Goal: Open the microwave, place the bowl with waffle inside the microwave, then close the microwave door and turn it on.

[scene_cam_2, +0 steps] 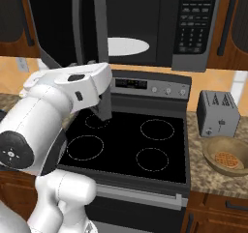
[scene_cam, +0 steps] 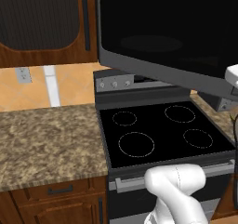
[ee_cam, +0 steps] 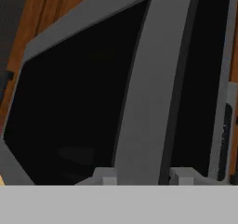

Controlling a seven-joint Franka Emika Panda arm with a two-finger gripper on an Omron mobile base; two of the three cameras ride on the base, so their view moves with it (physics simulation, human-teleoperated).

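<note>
The microwave (scene_cam_2: pixel 193 24) hangs above the stove with its interior and white turntable showing. The microwave door (scene_cam: pixel 162 28) is swung open to the left, over the cooktop. In the hand view the door's long grey handle bar (ee_cam: pixel 144 102) runs up between my two fingertips, which press on either side of it. My gripper (ee_cam: pixel 144 175) is shut on that handle; from the right base camera the gripper (scene_cam_2: pixel 103 94) sits at the lower part of the handle bar (scene_cam_2: pixel 101 43). The bowl with waffle (scene_cam_2: pixel 226 155) rests on the counter right of the stove, far from the gripper.
A grey toaster (scene_cam_2: pixel 219 112) stands behind the bowl. The black stove (scene_cam_2: pixel 135 140) lies below the open door. A granite counter (scene_cam: pixel 46 139) stretches left of the stove, and wooden cabinets flank the microwave.
</note>
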